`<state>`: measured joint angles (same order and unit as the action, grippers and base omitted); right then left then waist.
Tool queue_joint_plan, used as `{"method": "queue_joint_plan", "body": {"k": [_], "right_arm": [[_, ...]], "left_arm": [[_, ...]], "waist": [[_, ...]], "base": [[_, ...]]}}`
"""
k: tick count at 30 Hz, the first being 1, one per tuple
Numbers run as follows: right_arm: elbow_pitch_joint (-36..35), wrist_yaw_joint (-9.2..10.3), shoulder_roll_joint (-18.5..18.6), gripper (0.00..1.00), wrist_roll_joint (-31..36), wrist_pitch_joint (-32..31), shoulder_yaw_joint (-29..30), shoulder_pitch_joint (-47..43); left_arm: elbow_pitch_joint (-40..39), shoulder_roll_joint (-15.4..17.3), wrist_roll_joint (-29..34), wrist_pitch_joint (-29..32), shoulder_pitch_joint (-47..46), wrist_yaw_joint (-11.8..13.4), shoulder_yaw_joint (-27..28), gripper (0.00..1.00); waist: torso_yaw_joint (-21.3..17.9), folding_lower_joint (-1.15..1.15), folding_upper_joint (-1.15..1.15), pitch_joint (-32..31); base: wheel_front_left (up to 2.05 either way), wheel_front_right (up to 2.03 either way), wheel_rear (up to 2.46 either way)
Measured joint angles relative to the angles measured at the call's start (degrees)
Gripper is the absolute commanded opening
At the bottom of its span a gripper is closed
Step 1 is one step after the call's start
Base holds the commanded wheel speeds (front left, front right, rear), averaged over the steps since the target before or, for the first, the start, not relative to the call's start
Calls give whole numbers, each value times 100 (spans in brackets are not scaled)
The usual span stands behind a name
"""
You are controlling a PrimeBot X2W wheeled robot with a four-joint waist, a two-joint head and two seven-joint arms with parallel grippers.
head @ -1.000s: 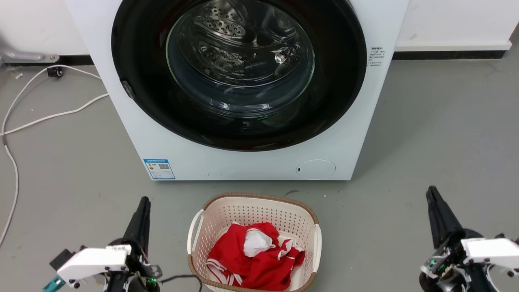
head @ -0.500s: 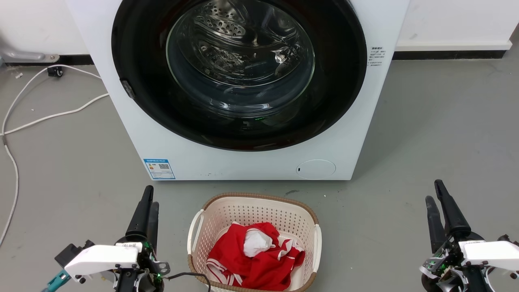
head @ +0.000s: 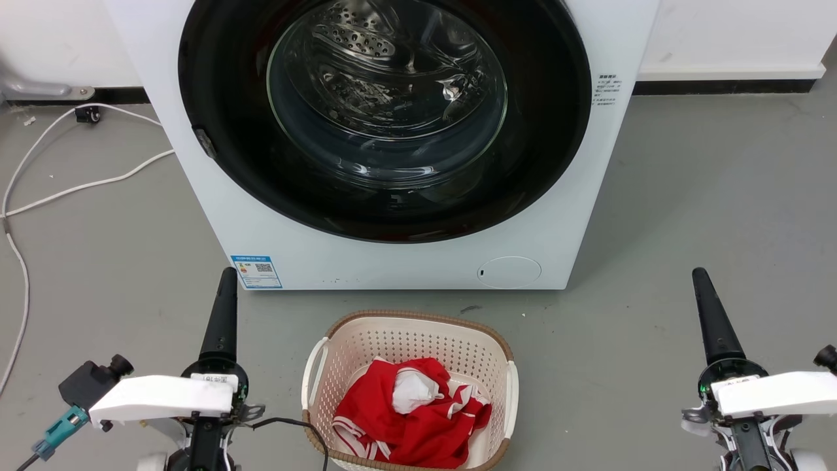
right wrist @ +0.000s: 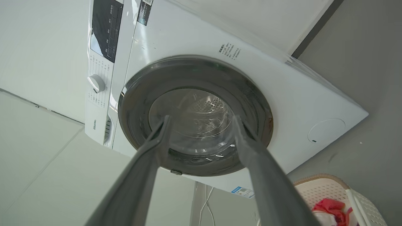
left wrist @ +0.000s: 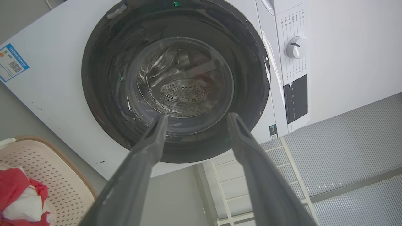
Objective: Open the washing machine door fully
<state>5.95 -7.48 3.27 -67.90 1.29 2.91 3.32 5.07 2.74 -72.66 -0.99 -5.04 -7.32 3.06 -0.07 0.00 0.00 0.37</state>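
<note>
The white washing machine (head: 392, 265) stands on the floor facing me. Its round black-rimmed washing machine door (head: 386, 111) lies flat against the front, with a small latch tab (head: 204, 142) on its left rim. My left gripper (head: 227, 278) hovers low in front of the machine's lower left corner, touching nothing. My right gripper (head: 699, 278) hovers off to the machine's right, over bare floor. In the wrist views the left gripper (left wrist: 198, 116) and right gripper (right wrist: 201, 118) are open with nothing between the fingers, and both frame the door (left wrist: 176, 78) (right wrist: 194, 116) from a distance.
A beige laundry basket (head: 327, 353) holding red and white clothes (head: 405, 405) sits on the floor between my grippers, just in front of the machine. White cables (head: 65, 190) trail over the grey floor at the left. A wall runs behind the machine.
Both grippers have moved up the view towards the machine and rolled, so each now shows edge-on as a single finger. The door and the basket have not moved.
</note>
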Motion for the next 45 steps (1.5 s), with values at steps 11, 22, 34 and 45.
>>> {"method": "queue_joint_plan", "body": {"k": [11, 22, 34, 45], "right_arm": [[-280, 0, -3, 100, 1703, 229, -171, -31], [-360, -1, -7, 100, 2849, 409, -248, -114], [-432, -1, -9, 100, 3807, 424, -274, -138], [-485, -1, -11, 100, 4604, 370, -243, -223]], "left_arm": [[-271, -1, 1410, -224, 2, 0, -68, 100], [-380, 0, 2725, -432, 21, 54, -207, 100], [-378, 10, 3950, -628, 73, 130, -350, 100], [-308, 85, 4837, -828, 101, 198, -549, 100]], "waist": [[4, 0, 0, -2], [27, 0, 0, -10], [37, 0, 0, -24], [43, 0, 0, -27]], "base": [[0, 0, 0], [0, 0, 0], [0, 0, 0], [0, 0, 0]]}}
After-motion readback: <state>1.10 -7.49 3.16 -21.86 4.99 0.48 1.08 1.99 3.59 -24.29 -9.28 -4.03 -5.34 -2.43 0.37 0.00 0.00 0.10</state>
